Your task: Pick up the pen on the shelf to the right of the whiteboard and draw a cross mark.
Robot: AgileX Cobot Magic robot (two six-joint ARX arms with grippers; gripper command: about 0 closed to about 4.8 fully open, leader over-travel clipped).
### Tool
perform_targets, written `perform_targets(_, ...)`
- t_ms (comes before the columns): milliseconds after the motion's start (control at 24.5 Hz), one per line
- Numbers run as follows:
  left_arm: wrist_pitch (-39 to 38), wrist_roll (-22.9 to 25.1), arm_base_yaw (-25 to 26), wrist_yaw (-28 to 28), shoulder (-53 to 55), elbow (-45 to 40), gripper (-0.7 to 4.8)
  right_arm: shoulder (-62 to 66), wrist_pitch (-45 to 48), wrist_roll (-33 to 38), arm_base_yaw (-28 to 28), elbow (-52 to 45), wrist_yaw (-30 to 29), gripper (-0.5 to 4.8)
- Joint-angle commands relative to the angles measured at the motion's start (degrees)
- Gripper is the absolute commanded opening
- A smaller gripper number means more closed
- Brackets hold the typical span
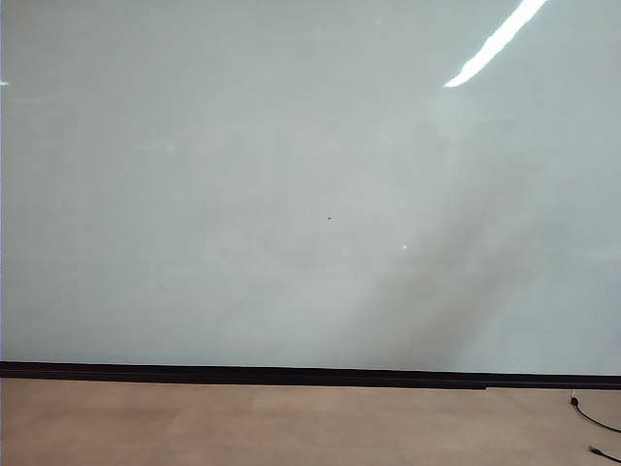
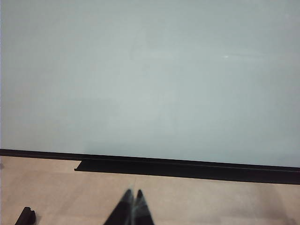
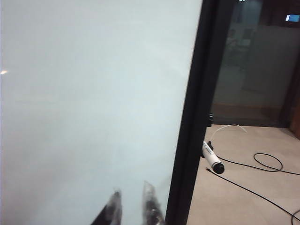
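The whiteboard (image 1: 243, 175) fills nearly the whole exterior view, a glossy pale grey sheet with a black strip along its bottom edge and the tan floor (image 1: 243, 427) below. A bright streak of reflected light crosses its upper right corner, and a tiny black speck (image 1: 329, 218) sits near the middle. No drawn stroke shows on it.

In the right wrist view the board's black side frame (image 3: 192, 140) runs steeply through the picture. The pen (image 3: 212, 158), white with a black end, sticks out from that frame on its far side, above the floor where a black cable (image 3: 262, 164) loops.

The right gripper (image 3: 131, 206) hovers in front of the board face, fingertips slightly apart, empty, across the frame from the pen.

The left gripper (image 2: 132, 199) points toward the board's bottom edge, fingertips together, holding nothing.
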Motion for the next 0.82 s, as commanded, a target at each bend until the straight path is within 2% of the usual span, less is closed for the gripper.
perform_targets(41,0.3,0.2,0.0,0.2,0.0,0.2,-0.04,0.0,0.6,-0.8,-0.1,0.3,1.6,0.77)
perform_targets(82,0.3,0.2,0.0,0.2,0.0,0.2,-0.05,0.0,0.6,-1.0,-0.1,0.3,1.9,1.23)
perform_targets(245,0.3,0.2,0.0,0.2,0.0,0.2,-0.05,0.0,1.8,-2.0,-0.1,0.3,1.9,1.59)
perform_targets(368,0.3,0.3,0.0,0.2,0.0,0.2,-0.05,0.8,1.9,-1.9,-0.1,1.2,1.7,1.63)
perform_targets(531,0.3,0.2,0.0,0.2,0.0,0.2,-0.04,8.2,4.9,-4.4,-0.5,3.6,0.5,2.04)
perform_targets(695,0.3,0.3,0.0,0.2,0.0,0.2,-0.04,20.9,17.8,-4.6,-4.9,4.5,-5.5,2.21)
perform_targets(817,0.3,0.3,0.0,0.2,0.0,0.2,-0.04,32.8,30.2,-1.1,-12.2,4.5,-15.4,2.44)
